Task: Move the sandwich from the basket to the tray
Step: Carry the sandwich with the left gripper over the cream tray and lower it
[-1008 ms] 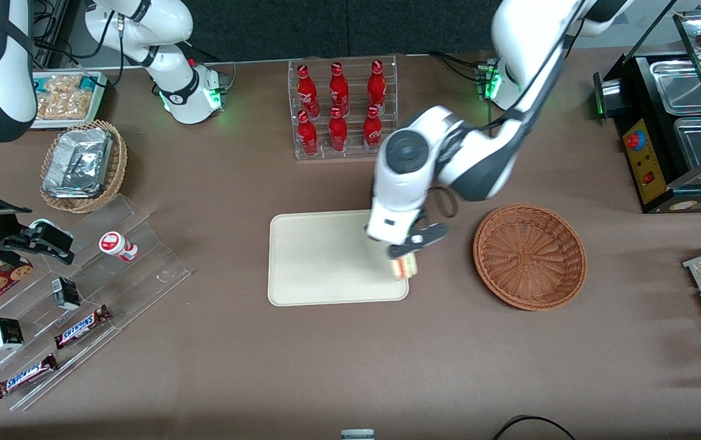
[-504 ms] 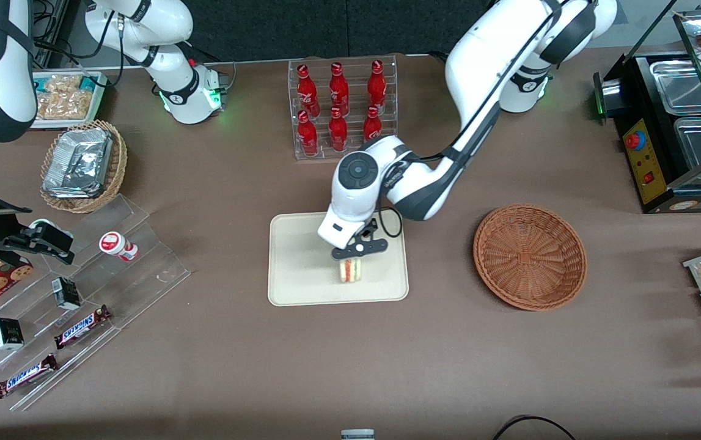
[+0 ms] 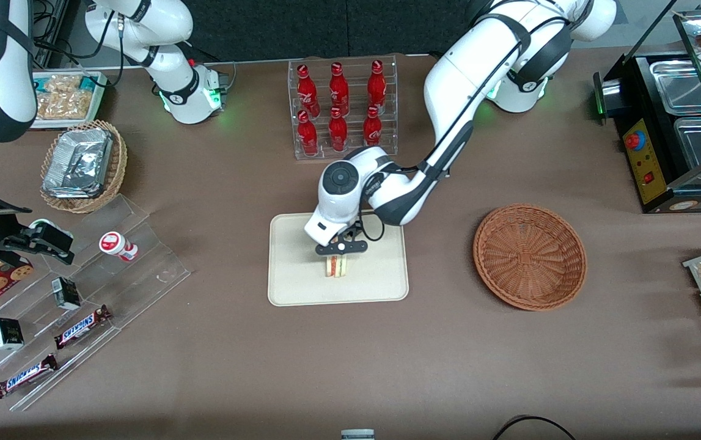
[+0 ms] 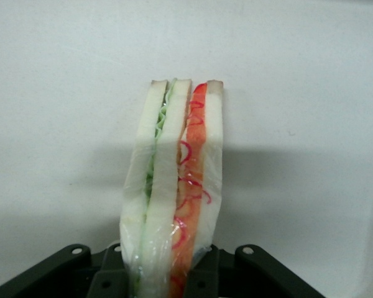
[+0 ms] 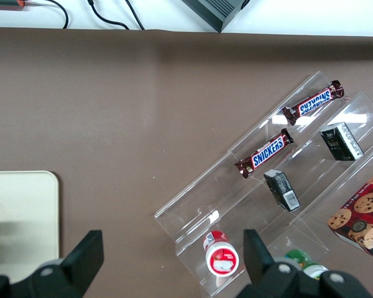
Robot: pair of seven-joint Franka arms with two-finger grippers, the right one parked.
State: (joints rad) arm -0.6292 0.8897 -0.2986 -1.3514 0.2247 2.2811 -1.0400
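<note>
My left gripper (image 3: 336,256) hangs over the middle of the cream-beige tray (image 3: 292,278), shut on the sandwich (image 3: 336,266). In the left wrist view the sandwich (image 4: 174,186) is a wrapped wedge of white bread with green and orange-red layers, squeezed between the two black fingers (image 4: 109,279) of the gripper (image 4: 160,280), with the tray surface (image 4: 298,93) close beneath it. I cannot tell whether the sandwich touches the tray. The reddish-brown wicker basket (image 3: 530,256) stands beside the tray toward the working arm's end of the table, with nothing in it.
A clear rack of red bottles (image 3: 341,107) stands farther from the front camera than the tray. A tan wicker basket with foil trays (image 3: 83,165) and a clear stepped shelf with snack bars (image 3: 75,305) lie toward the parked arm's end. A black food warmer (image 3: 674,128) is at the working arm's end.
The left gripper has carried the sandwich from the tray's basket-side edge inward to over its middle, and it has come lower toward the tray.
</note>
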